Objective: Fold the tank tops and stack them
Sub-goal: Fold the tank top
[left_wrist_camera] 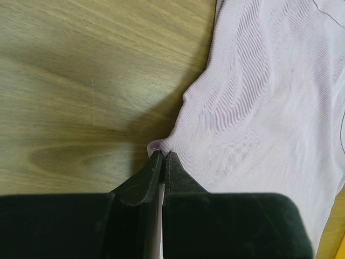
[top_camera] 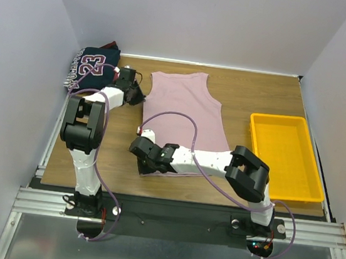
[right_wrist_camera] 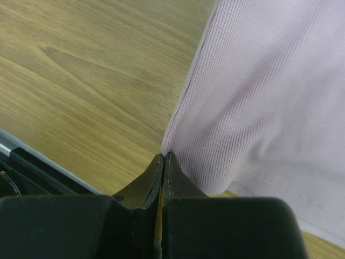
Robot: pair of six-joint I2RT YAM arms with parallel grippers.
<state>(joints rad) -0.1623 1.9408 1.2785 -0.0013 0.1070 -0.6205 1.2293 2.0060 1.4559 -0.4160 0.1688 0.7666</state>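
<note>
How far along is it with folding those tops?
Nothing looks folded or stacked yet. In hand: the pink top lies spread flat, with the left end effector pinching its side edge and the right end effector pinching its bottom corner, likely for a first fold. Left: fold it, then the navy top heaped in the far corner, and stack them.

The pink tank top [top_camera: 187, 115] is a soft, finely ribbed knit, matt, with stitched hems. The navy tank top [top_camera: 92, 66] looks like smoother cloth, its numbers a flat print. Under them the desk [top_camera: 259, 93] is wood-grain, smooth with a faint sheen. The yellow tray [top_camera: 278, 118] is moulded plastic, slightly glossy. The fingers [left_wrist_camera: 141, 186] are black and matt. The rail [top_camera: 41, 202] at the near edge is bare, dull metal.
</note>
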